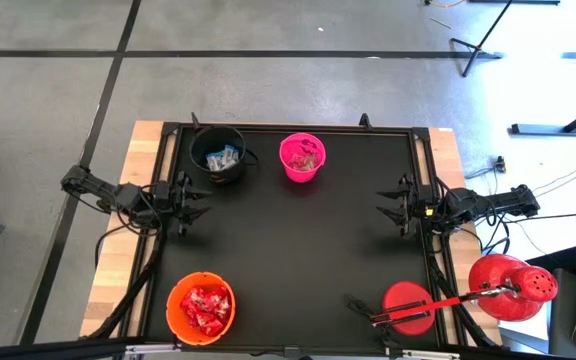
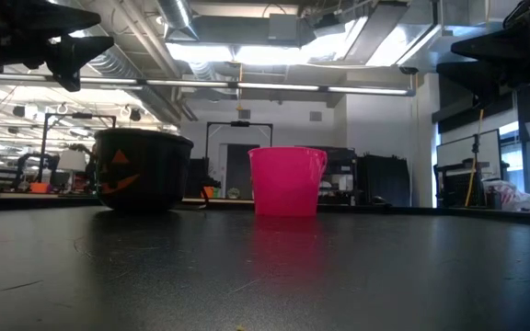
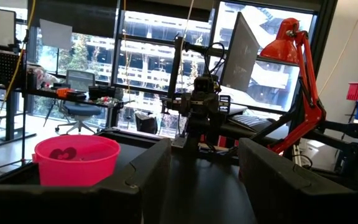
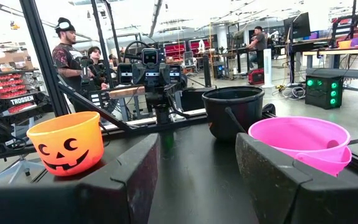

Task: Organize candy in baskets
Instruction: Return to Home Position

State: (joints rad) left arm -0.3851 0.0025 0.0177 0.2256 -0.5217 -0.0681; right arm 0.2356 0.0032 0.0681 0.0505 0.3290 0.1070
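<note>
Three baskets stand on the black table. The black basket (image 1: 218, 153) at the far left holds blue-and-white candy (image 1: 220, 158). Right of it, the pink basket (image 1: 302, 157) holds a few dark candies. At the near left, the orange basket (image 1: 200, 307) is full of red candy (image 1: 204, 308). My left gripper (image 1: 200, 198) hovers open at the table's left edge, level, touching nothing. At the right edge my right gripper (image 1: 386, 205) hovers open too. The wrist views show the pink basket (image 3: 76, 158), the orange basket (image 4: 66, 143) and the black basket (image 4: 232, 111).
A red desk lamp (image 1: 513, 287) stands off the table's near right corner, with a red round base (image 1: 408, 307) on the table there. People stand in the room beyond the table (image 4: 64, 53). The table's middle (image 1: 298, 240) is bare.
</note>
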